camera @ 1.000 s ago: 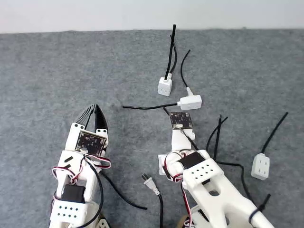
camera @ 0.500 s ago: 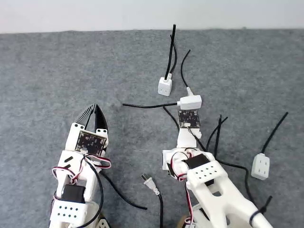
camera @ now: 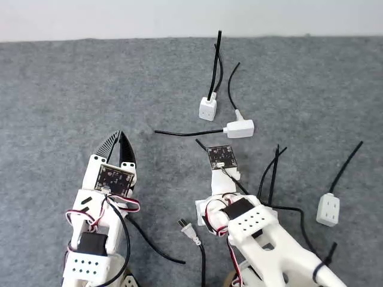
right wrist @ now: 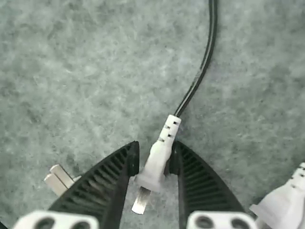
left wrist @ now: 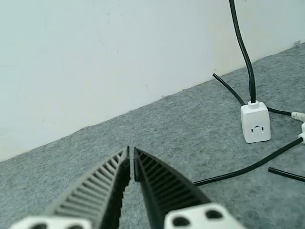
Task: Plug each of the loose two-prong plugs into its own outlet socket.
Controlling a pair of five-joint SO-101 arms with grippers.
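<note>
Right pincer (right wrist: 153, 144): closing on the white plug (right wrist: 159, 152), one finger on each side of its body, low over the grey bench (camera: 72, 78), right of centre.
White plug: lying at a slant, prongs towards the wrist, with its black cord (right wrist: 202, 67) trailing off across the bench.
Left pincer (camera: 120, 135): closed with nothing in it, parked near left.
Sockets: the cube socket (camera: 207, 109) sits far centre. The flat socket (camera: 328, 209) lies at the right, well apart from it.
Other white plug (camera: 190, 232): loose on the bench, near, between the two arms.
Risk, aim: a tilted hold could bring the prongs to a socket face crooked, so they scrape instead of entering.
Risk, slip: the grip will be on the smooth plug body, so a pull from the cord could twist the plug or draw it out.
Risk, socket: both sockets look light and unanchored. A push from one arm alone would likely slide the socket away.
Risk, tangle: the loose cords on the right could catch the arm.
</note>
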